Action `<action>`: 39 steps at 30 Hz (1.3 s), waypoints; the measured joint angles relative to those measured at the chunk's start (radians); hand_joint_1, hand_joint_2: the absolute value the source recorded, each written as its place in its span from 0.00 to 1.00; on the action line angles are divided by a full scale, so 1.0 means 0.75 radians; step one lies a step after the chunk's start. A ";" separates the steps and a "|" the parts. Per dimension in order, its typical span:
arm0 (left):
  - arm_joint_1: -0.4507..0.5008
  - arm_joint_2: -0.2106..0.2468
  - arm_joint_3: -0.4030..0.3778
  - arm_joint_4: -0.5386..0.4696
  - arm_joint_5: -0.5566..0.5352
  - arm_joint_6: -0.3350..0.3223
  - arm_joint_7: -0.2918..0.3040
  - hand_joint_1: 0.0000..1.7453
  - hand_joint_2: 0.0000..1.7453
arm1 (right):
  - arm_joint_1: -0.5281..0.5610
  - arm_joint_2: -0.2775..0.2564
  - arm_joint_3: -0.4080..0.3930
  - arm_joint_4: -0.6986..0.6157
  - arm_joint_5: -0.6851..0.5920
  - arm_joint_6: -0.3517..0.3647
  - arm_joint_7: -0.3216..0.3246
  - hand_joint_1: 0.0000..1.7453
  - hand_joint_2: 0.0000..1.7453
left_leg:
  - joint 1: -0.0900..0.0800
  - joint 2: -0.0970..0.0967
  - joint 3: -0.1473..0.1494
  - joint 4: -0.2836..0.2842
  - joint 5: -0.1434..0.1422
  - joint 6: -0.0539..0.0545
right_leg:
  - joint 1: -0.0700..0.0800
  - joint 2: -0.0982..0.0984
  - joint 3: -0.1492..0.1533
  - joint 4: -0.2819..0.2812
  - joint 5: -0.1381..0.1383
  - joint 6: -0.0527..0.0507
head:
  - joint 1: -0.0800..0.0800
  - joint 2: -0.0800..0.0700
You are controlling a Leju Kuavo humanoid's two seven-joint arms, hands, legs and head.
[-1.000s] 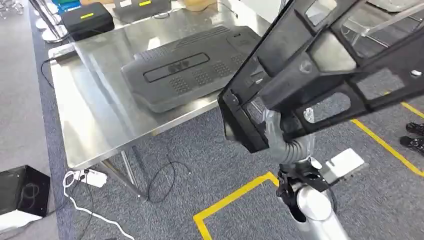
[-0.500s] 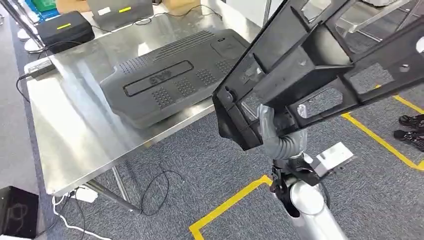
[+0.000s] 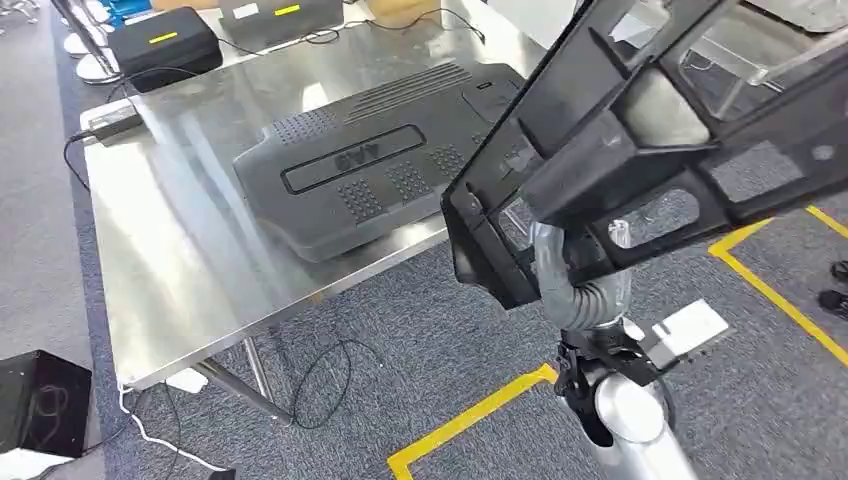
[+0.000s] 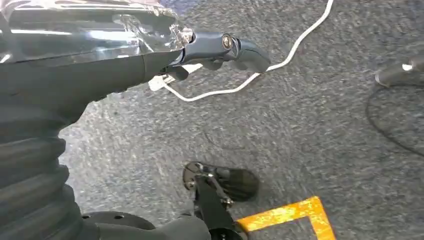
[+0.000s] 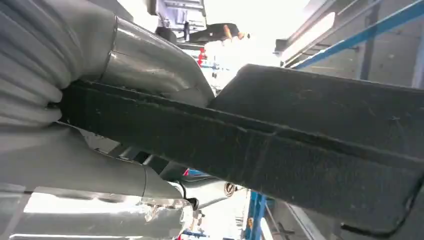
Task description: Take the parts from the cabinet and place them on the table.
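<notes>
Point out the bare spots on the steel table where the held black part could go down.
On the steel table, bare metal runs along the near-left side, between the grey moulded panel and the table's left edge. The far end is crowded: a black case, adapter and cables.

In my right hand [image 3: 560, 270], with its smooth grey plastic thumb and ribbed rubbery cuff, sits a matt black moulded plastic frame part [image 3: 640, 130], grainy close up. Left of it, the brushed stainless-steel table [image 3: 170, 230] shines glossy under a matt black textured plastic cover panel [image 3: 370, 160]. Below lies rough grey carpet [image 3: 440, 340].
</notes>
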 joint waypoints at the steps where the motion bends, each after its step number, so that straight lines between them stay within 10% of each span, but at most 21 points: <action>1: -0.003 0.000 0.000 0.000 0.000 0.001 0.003 0.00 1.00 | -0.001 0.003 0.000 0.000 -0.001 0.000 -0.002 1.00 1.00 | 0.002 -0.002 -0.007 0.013 -0.005 -0.003 | 0.000 0.004 -0.004 0.000 0.000 -0.017 | -0.003 0.001; 5: 0.000 0.000 -0.001 0.000 -0.002 0.001 0.003 0.00 1.00 | -0.006 0.002 -0.002 0.001 -0.004 0.001 0.000 1.00 1.00 | 0.009 -0.001 -0.003 0.035 -0.022 -0.025 | -0.001 0.004 0.002 -0.010 0.004 -0.044 | -0.016 0.000; 10: 0.003 0.000 -0.001 0.000 -0.004 -0.003 0.003 0.00 1.00 | -0.002 0.003 -0.002 0.001 0.001 -0.005 0.005 1.00 1.00 | 0.026 0.002 -0.166 0.399 -0.189 -0.053 | 0.000 0.000 0.006 -0.012 0.002 -0.057 | -0.061 0.001; 14: 0.002 0.000 -0.001 0.000 -0.006 -0.004 0.003 0.00 1.00 | 0.001 0.003 -0.002 0.001 0.003 -0.009 0.005 1.00 1.00 | 0.019 0.002 -0.012 0.085 -0.016 -0.023 | 0.002 0.003 0.015 -0.014 0.001 -0.055 | -0.080 0.001; 20: 0.004 0.001 -0.001 0.000 -0.006 -0.004 0.006 0.00 1.00 | 0.003 0.003 -0.002 0.001 0.004 -0.011 0.005 1.00 1.00 | 0.014 0.012 0.038 -0.049 0.011 0.016 | 0.001 -0.005 0.030 -0.038 0.002 -0.012 | -0.079 0.001; 25: 0.002 -0.001 -0.001 0.000 -0.007 -0.008 0.007 0.00 1.00 | 0.014 0.003 -0.003 0.001 0.005 -0.013 0.005 1.00 1.00 | 0.001 0.014 0.047 -0.062 0.016 0.032 | 0.005 -0.003 -0.140 0.319 -0.166 -0.012 | -0.035 0.001; 27: 0.003 -0.001 -0.001 0.000 -0.007 -0.008 0.008 0.00 1.00 | 0.017 0.001 -0.003 0.001 0.005 -0.013 0.005 1.00 1.00 | 0.001 0.012 0.047 -0.053 0.011 0.033 | 0.005 -0.004 -0.122 0.272 -0.106 -0.010 | -0.023 0.001; 29: 0.003 -0.001 -0.001 0.000 -0.007 -0.008 0.009 0.00 1.00 | 0.015 0.001 -0.003 0.001 0.005 -0.013 0.005 1.00 1.00 | 0.002 0.011 0.047 -0.034 -0.003 0.025 | 0.003 -0.005 -0.017 0.055 0.010 -0.012 | -0.007 0.000; 36: 0.002 -0.001 -0.001 0.000 -0.007 -0.008 0.009 0.00 1.00 | 0.012 0.001 -0.004 0.000 0.005 -0.013 0.005 1.00 1.00 | 0.003 0.011 0.034 0.018 -0.036 -0.021 | 0.005 0.000 0.019 -0.035 0.017 -0.051 | -0.010 0.001; 39: 0.002 -0.001 -0.001 0.000 -0.007 -0.008 0.009 0.00 1.00 | 0.011 0.002 -0.004 0.000 0.005 -0.013 0.005 1.00 1.00 | 0.018 0.011 -0.079 0.264 -0.173 -0.044 | 0.004 -0.002 0.019 -0.035 0.015 -0.058 | -0.047 0.001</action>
